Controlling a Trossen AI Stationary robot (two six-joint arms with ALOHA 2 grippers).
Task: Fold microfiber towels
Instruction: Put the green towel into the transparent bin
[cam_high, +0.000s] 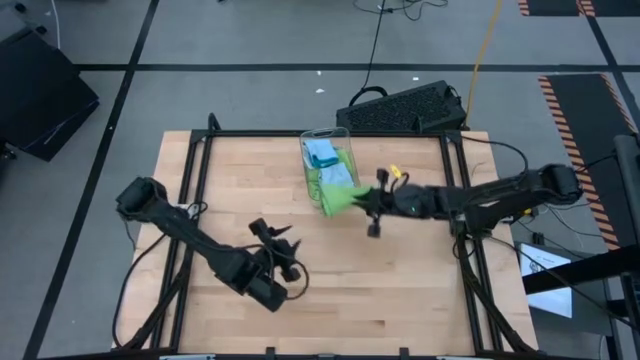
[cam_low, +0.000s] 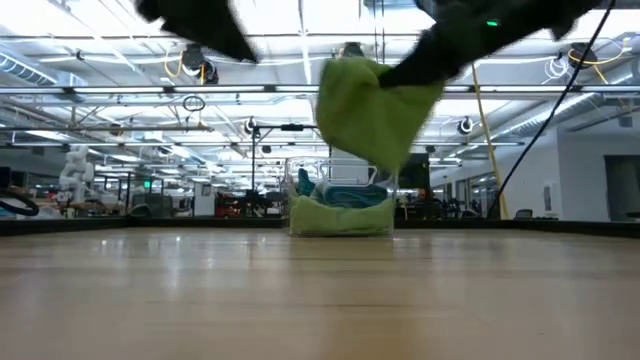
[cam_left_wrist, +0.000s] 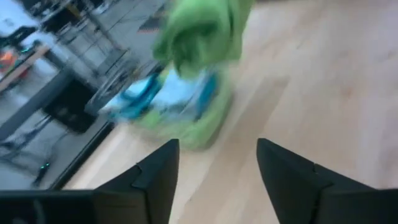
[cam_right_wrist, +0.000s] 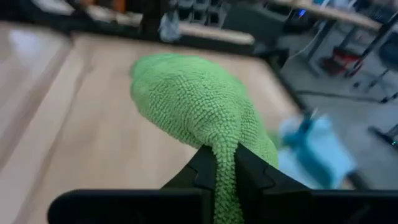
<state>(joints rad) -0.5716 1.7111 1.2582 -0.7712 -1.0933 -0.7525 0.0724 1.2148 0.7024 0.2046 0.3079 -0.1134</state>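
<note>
A lime green microfiber towel is bunched up in my shut right gripper. It is raised at the table's middle, just in front of the clear bin. In the low view the towel hangs well above the wood. The bin stands at the far middle of the table. It holds more towels, light blue on top and lime green below. My left gripper is open and holds nothing. It is raised over the near left part of the table and points toward the bin. My right gripper pinches a gathered, several-layer bunch of the green towel between its two fingers. The fingers come from the table's right, nearly level. The rest of the towel bulges out past the fingertips and sags below them, slack and lifted clear of the table.
Black frame rails run along the table's left, right and far edges. A black device lies on the floor beyond the far edge. Bare wood shows across the near half of the table.
</note>
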